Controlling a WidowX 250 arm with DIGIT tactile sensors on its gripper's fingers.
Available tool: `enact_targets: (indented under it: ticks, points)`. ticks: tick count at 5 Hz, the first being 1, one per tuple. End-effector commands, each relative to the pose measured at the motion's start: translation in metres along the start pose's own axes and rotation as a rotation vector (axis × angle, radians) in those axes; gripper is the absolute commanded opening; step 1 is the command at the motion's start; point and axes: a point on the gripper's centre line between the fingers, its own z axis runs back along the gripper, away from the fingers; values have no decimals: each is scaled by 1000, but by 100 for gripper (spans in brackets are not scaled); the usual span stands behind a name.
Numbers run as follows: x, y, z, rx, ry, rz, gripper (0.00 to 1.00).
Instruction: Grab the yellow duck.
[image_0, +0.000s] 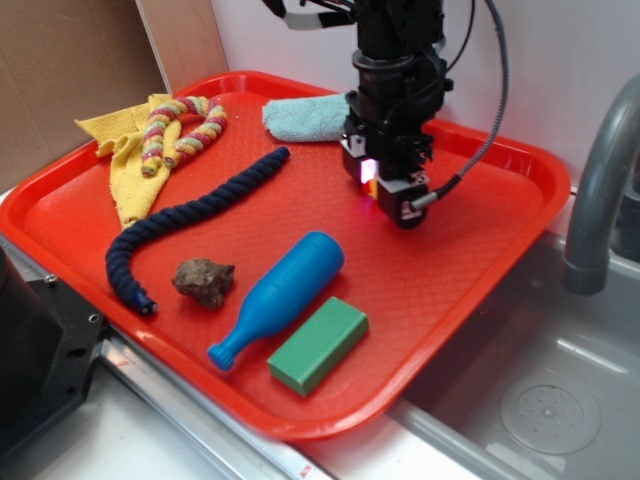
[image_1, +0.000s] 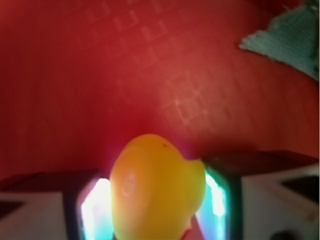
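Two views were inspected; you will find the exterior first. Your gripper (image_0: 385, 195) stood low over the back right part of the red tray (image_0: 480, 265), fingers pointing down, with a pink glow at its tips. Only a sliver of yellow, the duck (image_0: 372, 187), showed between the fingers there. A teal cloth (image_0: 305, 117) lay just behind the gripper, touching or nearly so. At the left rear you had a yellow cloth (image_0: 125, 165) with a striped rope (image_0: 185, 130) on it. A dark blue rope (image_0: 195, 215) ran diagonally across the tray. Near the front lay a brown rock (image_0: 204, 281), a blue bottle (image_0: 280, 297) on its side, and a green block (image_0: 318, 343) just beside the bottle. A grey faucet (image_0: 600, 180) rose at the right, off the tray.

In the wrist view, the duck (image_1: 156, 192) filled the gap, both fingers (image_1: 92, 210) pressed against its sides: your gripper was closed on it. The tray (image_1: 100, 90) lay beneath, the teal cloth (image_1: 290, 40) at upper right.
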Motion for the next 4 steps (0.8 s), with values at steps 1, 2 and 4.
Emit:
enact_targets:
  ticks: [1, 2, 4]
  points:
    - [-45, -53, 117, 59, -126, 195, 0]
    - [-90, -46, 168, -59, -94, 300, 0]
    - [-125, -3, 204, -49, -132, 492, 0]
